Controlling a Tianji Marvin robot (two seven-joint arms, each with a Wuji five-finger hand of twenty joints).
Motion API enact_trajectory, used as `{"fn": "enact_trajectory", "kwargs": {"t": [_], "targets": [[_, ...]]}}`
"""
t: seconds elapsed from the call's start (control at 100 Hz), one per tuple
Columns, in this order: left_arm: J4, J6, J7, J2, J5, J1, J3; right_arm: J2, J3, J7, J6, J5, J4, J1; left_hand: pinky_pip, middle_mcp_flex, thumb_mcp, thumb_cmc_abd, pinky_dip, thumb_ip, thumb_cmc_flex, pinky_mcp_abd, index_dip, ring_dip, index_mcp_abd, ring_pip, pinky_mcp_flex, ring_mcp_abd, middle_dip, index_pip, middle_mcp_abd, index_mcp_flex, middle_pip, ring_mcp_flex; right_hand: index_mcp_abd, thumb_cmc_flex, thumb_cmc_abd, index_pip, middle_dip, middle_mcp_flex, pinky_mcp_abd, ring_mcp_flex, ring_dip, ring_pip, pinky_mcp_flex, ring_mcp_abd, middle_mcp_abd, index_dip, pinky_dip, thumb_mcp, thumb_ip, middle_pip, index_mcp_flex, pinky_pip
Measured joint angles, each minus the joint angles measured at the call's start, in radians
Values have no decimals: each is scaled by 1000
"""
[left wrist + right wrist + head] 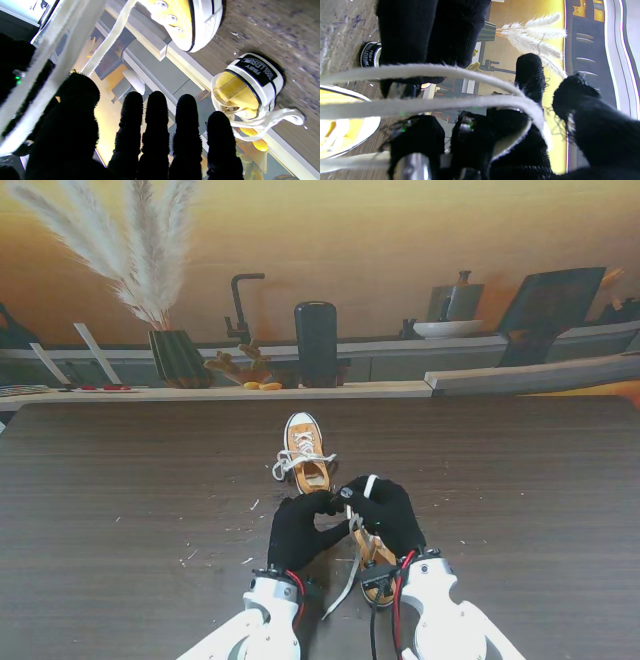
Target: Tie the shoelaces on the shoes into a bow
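Two small orange canvas sneakers are sitting on the dark wood-grain table (120,480). On the farther sneaker (303,452) white loops are already lying across the opening, so we are judging that one tied. We are working on the nearer sneaker (376,565), mostly hidden beneath our hands, where no bow is forming yet. Our black-gloved right hand (388,515) is pinching a fold of the flat white shoelace (425,103). Our black-gloved left hand (300,528) is pressing in beside it; whether it is gripping the lace, we cannot tell.
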Motion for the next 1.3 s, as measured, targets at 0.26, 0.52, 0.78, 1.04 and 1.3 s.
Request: {"fn": "enact_trajectory", "kwargs": {"t": [0.26, 0.52, 0.78, 1.04, 1.3], "targets": [[-18, -24, -25, 2, -1, 20, -9, 0, 3, 0, -1, 3, -1, -3, 2, 0, -10, 0, 0, -1, 0, 0, 1, 0, 0, 1, 2, -6, 1, 8, -1, 0, 1, 15, -4, 0, 0, 0, 0, 0, 0, 0, 0, 0, 0, 0, 0, 0, 0, 0, 0, 0, 0, 0], [-71, -40, -56, 24, 16, 71, -34, 0, 1, -1, -1, 4, -1, -3, 2, 0, -21, 0, 0, -10, -10, 0, 1, 0, 0, 1, 2, -7, 1, 8, -1, 0, 1, 15, -6, 0, 0, 0, 0, 0, 0, 0, 0, 0, 0, 0, 0, 0, 0, 0, 0, 0, 0, 0], [-105, -58, -109, 40, 10, 98, -48, 1, 0, -1, 0, -1, -4, -4, 0, 0, -32, 1, 0, -10, -10, 0, 1, 0, 0, 1, 1, -7, 1, -56, -1, 0, -16, 15, -6, 0, 5, 0, 0, 0, 0, 0, 0, 0, 0, 0, 0, -1, 0, 0, 0, 0, 0, 0], [-118, -56, -151, 55, 10, 102, -36, 1, 1, -1, -1, -3, -8, -6, -13, -14, -61, 2, 0, -10, -10, 0, -25, 0, 0, -19, -12, -7, -1, -204, -1, 1, -64, 8, -6, 0, 5, 0, 0, 0, 0, 0, 0, 0, 0, 0, 0, -2, 0, 0, 0, 0, 0, 0], [-59, -99, -154, 39, -46, 62, 20, 4, 2, 10, -6, -4, -8, -6, -13, -5, -61, 27, 0, -10, -8, 0, -106, 0, 0, -20, -12, -7, -9, -307, 11, 74, -66, 8, -7, 0, 10, 0, 0, 0, 0, 0, 0, 0, 0, 0, 0, -2, 0, 0, 0, 0, 0, 0]]}}
